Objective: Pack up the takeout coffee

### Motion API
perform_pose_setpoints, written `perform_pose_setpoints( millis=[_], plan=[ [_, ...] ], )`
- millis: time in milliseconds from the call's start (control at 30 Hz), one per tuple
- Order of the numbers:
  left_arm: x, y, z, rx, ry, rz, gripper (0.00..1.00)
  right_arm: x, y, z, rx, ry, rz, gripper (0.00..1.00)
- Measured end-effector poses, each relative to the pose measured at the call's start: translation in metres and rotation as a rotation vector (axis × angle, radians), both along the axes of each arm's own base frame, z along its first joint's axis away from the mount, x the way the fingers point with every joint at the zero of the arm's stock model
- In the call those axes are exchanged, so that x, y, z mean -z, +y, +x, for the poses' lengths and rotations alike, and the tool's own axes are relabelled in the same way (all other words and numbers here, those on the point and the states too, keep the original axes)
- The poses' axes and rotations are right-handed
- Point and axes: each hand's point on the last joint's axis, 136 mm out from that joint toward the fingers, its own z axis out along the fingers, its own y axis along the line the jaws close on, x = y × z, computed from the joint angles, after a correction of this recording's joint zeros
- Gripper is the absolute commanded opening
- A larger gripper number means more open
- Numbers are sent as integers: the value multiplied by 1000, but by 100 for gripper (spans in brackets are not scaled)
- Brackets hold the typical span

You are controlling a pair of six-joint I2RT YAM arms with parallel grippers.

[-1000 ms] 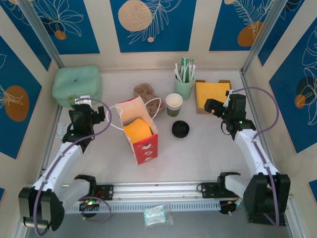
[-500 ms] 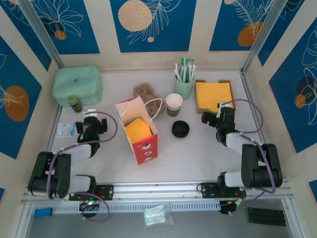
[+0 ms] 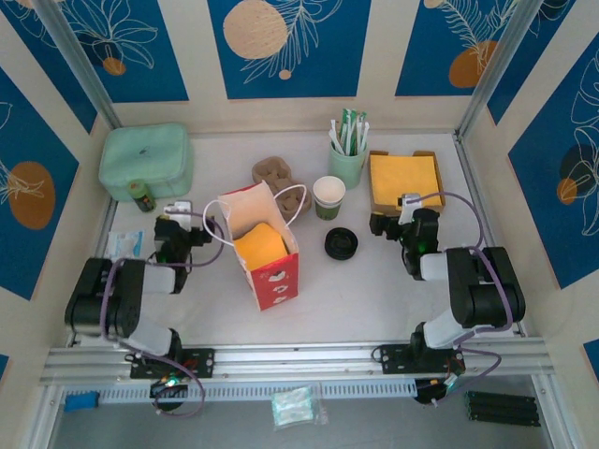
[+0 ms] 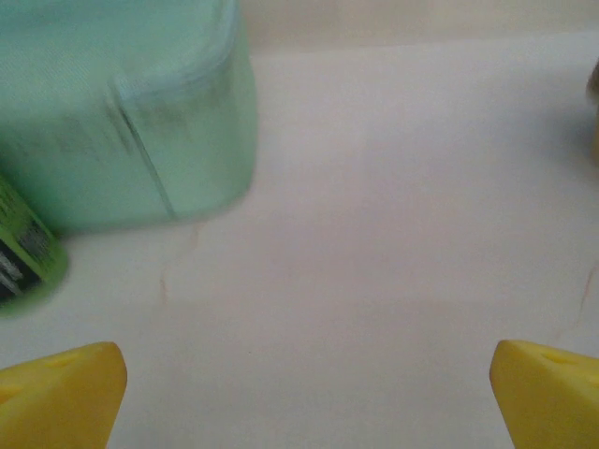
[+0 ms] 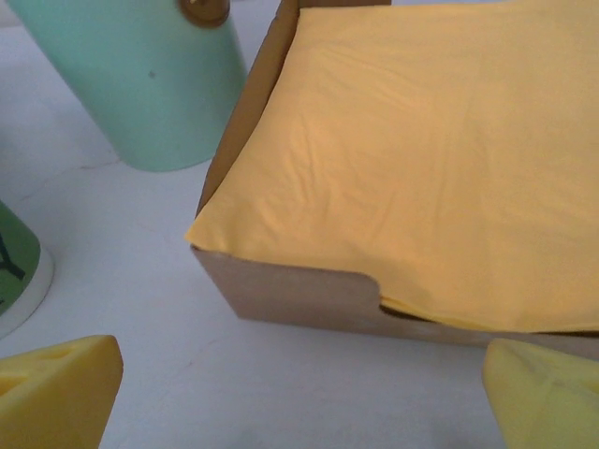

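Top external: table [image 3: 314, 282] between bag [image 3: 278, 277], lids [image 3: 341, 244]

Pale tabletop [image 3: 374, 290]; cream walls [image 3: 194, 56] with blue floral panels [image 3: 309, 56]; metal corner posts [image 3: 73, 56]; even light.

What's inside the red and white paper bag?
A yellow thing sits inside the bag, filling most of the opening. Whatever lies under it is hidden by it and the bag's walls.

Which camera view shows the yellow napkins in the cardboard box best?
The right wrist view: the yellow napkins are close, creases plain, inside the cardboard box. The top external view shows the whole stack, small.
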Motion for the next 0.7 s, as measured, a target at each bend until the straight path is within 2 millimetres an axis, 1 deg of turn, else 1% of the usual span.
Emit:
perform_pose_setpoints(
  millis=[33,67,133,200,267,700],
  plan=[
    [9,-1,-3,5,32,0,99,-1,0,1,-1,-3,2,99],
    [13,-2,-4,11,48,-2,99,-2,-1,2,0,-6,3,99],
    [9,-3,2,16,40,-1,99,-4,-1,3,-1,-10,7,99],
    [-1,-3,10,18,11,-1,100,-5,-1,4,-2,-13,7,99],
    [-7,-4,14,18,-6,0,99,-5,0,4,-2,-14,7,99],
    [-8,-4,14,19,-9,0,99,-5,0,3,-3,-13,7,99]
  ],
)
